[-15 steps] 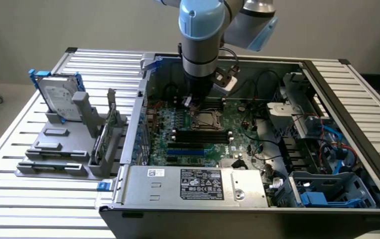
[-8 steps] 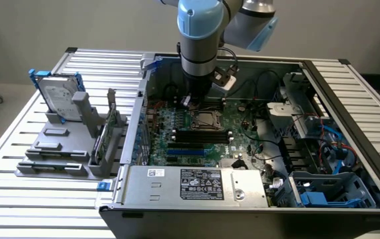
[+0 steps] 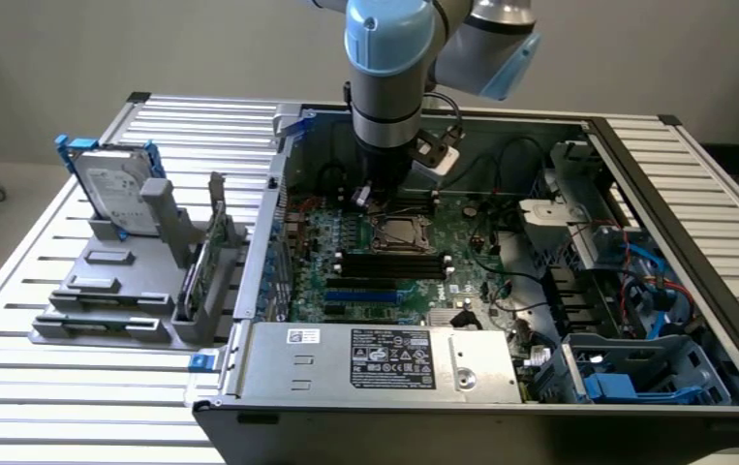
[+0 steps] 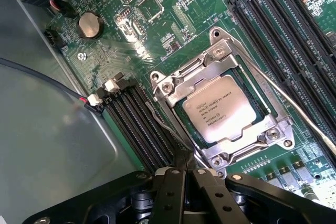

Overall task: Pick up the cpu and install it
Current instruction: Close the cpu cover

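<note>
The cpu [image 4: 223,108], a small square chip with a silver-grey top and printed text, lies flat inside the metal socket frame [image 4: 173,80] on the green motherboard [image 4: 157,30]. My gripper [image 4: 185,168] hovers just off one corner of that frame, its black fingers [image 4: 170,187] pressed together with nothing between them. In the exterior view the arm reaches down into the open computer case, with the gripper [image 3: 369,199] just above the board on the exterior view's left of the socket [image 3: 406,232].
Black memory slots [image 4: 142,124] flank the socket on both sides. A coin battery [image 4: 90,24] and cables sit nearby. The case walls [image 3: 272,184], a power supply [image 3: 383,358] and a grey rack holding a hard drive [image 3: 117,189] surround the work area.
</note>
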Action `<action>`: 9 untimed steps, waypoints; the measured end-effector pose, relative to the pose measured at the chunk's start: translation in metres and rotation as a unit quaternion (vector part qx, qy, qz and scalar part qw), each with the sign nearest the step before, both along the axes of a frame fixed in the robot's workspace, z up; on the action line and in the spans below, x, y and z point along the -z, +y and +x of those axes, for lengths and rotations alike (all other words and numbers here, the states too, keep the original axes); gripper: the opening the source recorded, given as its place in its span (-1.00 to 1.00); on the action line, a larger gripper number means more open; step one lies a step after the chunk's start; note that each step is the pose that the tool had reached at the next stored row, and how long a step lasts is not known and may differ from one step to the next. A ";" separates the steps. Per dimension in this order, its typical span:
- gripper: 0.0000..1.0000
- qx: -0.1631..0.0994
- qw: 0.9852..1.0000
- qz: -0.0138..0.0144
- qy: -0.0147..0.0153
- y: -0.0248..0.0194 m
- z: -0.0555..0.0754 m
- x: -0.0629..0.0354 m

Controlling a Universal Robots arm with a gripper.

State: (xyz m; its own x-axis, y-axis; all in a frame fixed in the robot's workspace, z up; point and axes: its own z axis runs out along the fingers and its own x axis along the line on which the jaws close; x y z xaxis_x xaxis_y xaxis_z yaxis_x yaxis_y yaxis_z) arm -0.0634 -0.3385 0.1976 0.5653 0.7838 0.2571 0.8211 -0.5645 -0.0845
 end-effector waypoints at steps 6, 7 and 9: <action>-0.79 0.000 1.000 0.000 0.000 0.0000 0.000 0.0000; -0.79 0.000 1.000 0.000 0.000 0.0000 0.000 -0.0001; -0.79 0.000 1.000 0.000 0.000 -0.0001 0.000 -0.0001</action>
